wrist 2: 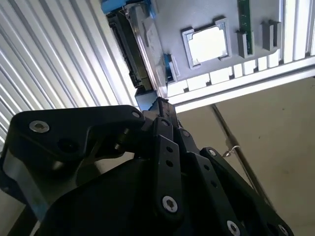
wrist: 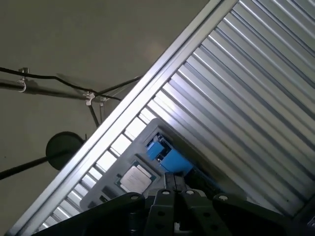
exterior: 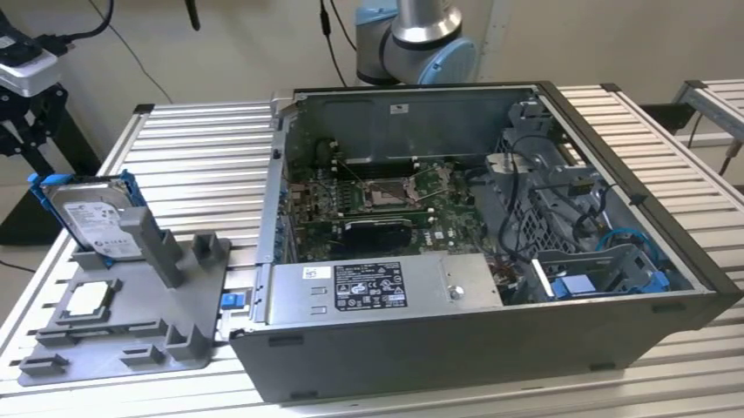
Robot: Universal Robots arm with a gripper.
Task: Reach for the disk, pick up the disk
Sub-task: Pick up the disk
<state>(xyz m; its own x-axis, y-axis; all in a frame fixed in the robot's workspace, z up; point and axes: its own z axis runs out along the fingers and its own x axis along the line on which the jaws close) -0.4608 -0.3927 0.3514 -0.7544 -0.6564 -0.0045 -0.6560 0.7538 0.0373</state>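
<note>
**Desk:** Ribbed metal worktop (exterior: 198, 165), open computer case (exterior: 489, 261) at centre. Where is the disk (exterior: 93, 222)?

**Photographer:** Upright on edge in the grey slotted stand (exterior: 128, 322), at the exterior view's left. The gripper (wrist: 173, 181) points toward its blue frame, jaws drawn together, holding nothing.

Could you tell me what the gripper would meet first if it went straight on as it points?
Most likely the disk, at its blue-framed edge, standing in the grey stand ahead of the gripper; depth is unclear.
</note>
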